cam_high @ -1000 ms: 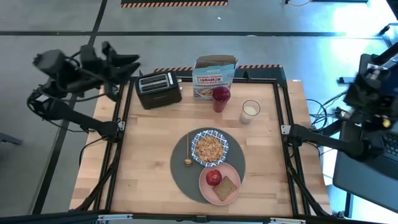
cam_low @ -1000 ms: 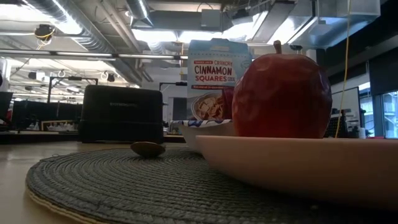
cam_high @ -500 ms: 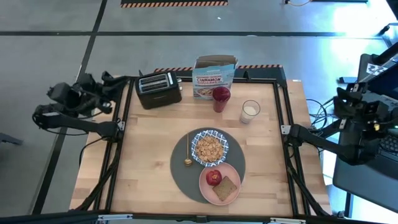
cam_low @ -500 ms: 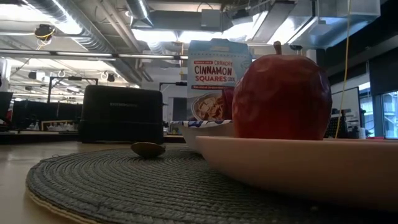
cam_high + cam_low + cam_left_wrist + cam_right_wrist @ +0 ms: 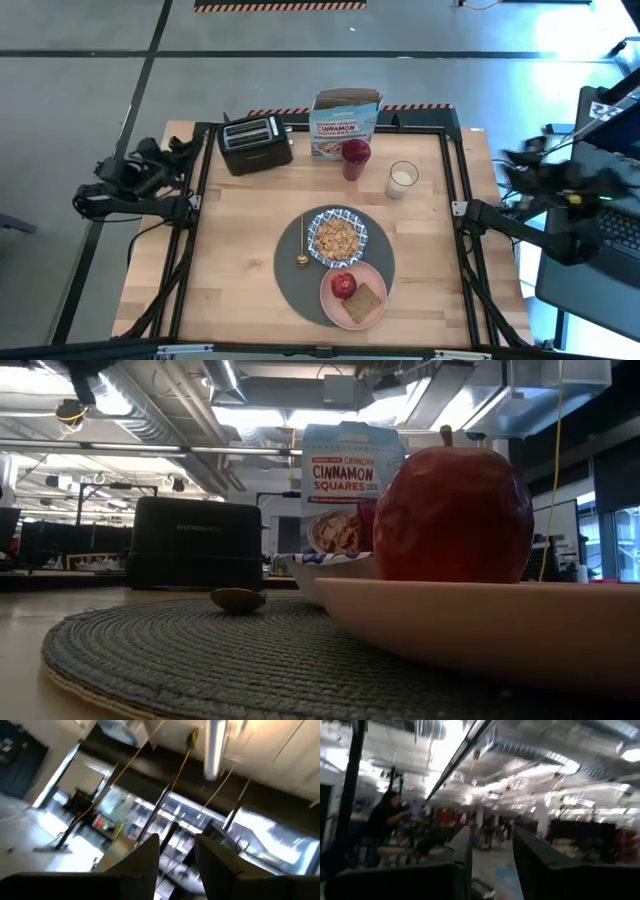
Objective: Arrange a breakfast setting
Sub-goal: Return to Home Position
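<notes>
The breakfast setting lies on the table. A round dark-grey mat [image 5: 290, 270] carries the blue-and-white bowl [image 5: 337, 238] of cereal, the small gold spoon [image 5: 302, 245] to its left, and the salmon-pink plate [image 5: 328, 298] with an apple [image 5: 343, 285] and toast [image 5: 364, 301]. The red tumbler [image 5: 355, 157] and milk glass [image 5: 402, 178] stand behind the mat. My left gripper [image 5: 177, 860] is raised over the table's far left corner, open and holding nothing. My right gripper [image 5: 492, 855] is off the right edge [image 5: 515, 160], also open and holding nothing.
A black toaster [image 5: 255, 143] and a cereal box [image 5: 345, 125] stand along the far edge. In the low view the apple [image 5: 455, 515] and plate [image 5: 480, 620] fill the foreground. A person [image 5: 385, 820] stands in the room beyond the table.
My left arm has come down over the table's far left corner, its gripper rolling as it sank. My right arm has sunk a little beside the right edge and rolled too. The things on the table have kept still.
</notes>
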